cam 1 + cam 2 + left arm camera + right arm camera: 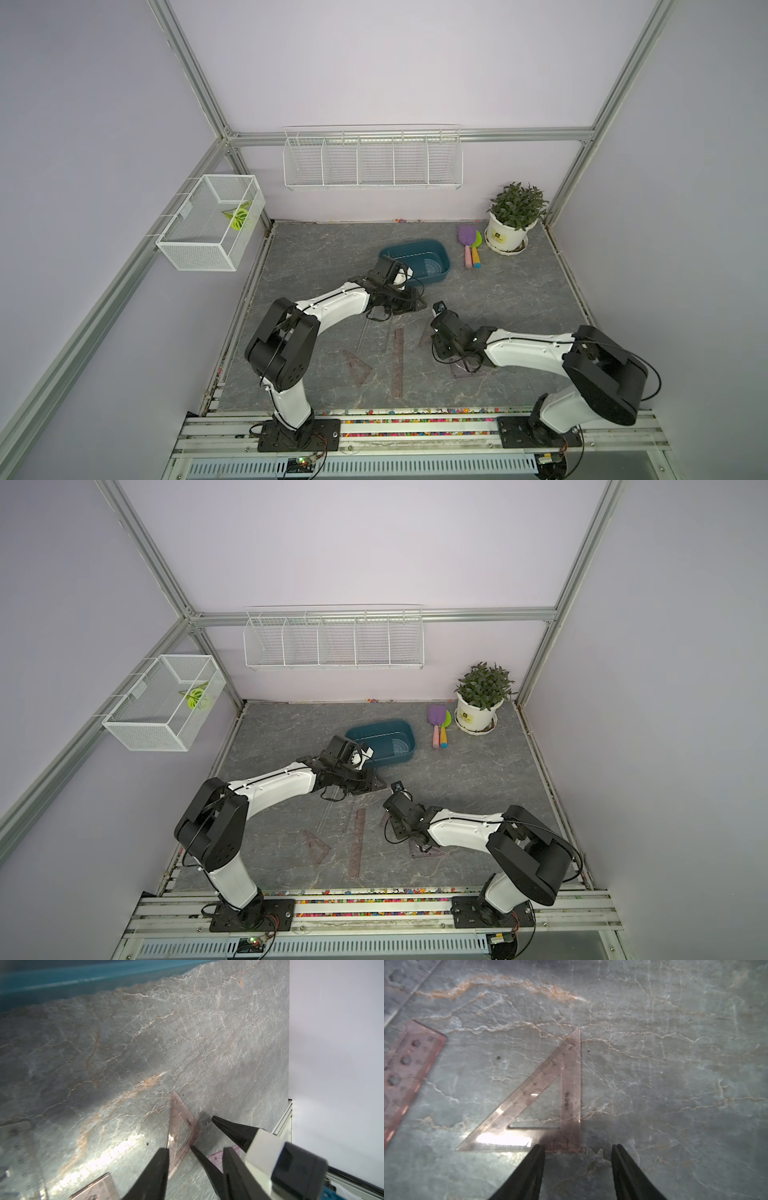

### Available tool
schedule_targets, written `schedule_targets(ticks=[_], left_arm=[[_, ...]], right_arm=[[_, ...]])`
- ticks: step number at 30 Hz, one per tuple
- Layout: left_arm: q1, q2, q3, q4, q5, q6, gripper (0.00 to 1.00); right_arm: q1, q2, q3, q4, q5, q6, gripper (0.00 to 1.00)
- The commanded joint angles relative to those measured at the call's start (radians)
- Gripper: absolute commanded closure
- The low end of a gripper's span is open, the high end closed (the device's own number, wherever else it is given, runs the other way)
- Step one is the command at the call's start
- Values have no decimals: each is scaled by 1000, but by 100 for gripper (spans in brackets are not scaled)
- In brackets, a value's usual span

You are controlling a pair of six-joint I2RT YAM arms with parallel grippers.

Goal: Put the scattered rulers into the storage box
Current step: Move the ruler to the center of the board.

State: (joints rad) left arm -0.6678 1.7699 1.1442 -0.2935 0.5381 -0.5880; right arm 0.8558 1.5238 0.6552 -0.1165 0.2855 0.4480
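The storage box (415, 242) is a dark teal tub at the table's middle back, with a bluish protractor (432, 266) lying in it. A small brown triangle (572, 1088) lies flat on the table. My right gripper (578, 1146) is open low over it; one fingertip touches the triangle's near corner and the other stands clear. My left gripper (195, 1148) is open and empty just beside the box, facing the same triangle (178, 1122). A long brown ruler (399, 361), another brown triangle (357, 365) and a clear ruler (406, 982) lie nearer the front. A purple triangle (469, 370) is half hidden under my right arm.
Purple and green toy shovels (471, 245) and a potted plant (507, 232) stand at the back right. A white mesh basket (212, 224) hangs on the left wall. A long wire rack (372, 162) hangs on the back wall.
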Motion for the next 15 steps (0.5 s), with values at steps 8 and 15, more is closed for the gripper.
schedule_targets(ticks=[8, 15], left_arm=[[-23, 103, 51, -67, 92, 46, 52], [-29, 163, 74, -89, 90, 56, 52]], right_arm=[[-156, 16, -26, -32, -116, 27, 47], [-172, -72, -28, -38, -188, 66, 54]])
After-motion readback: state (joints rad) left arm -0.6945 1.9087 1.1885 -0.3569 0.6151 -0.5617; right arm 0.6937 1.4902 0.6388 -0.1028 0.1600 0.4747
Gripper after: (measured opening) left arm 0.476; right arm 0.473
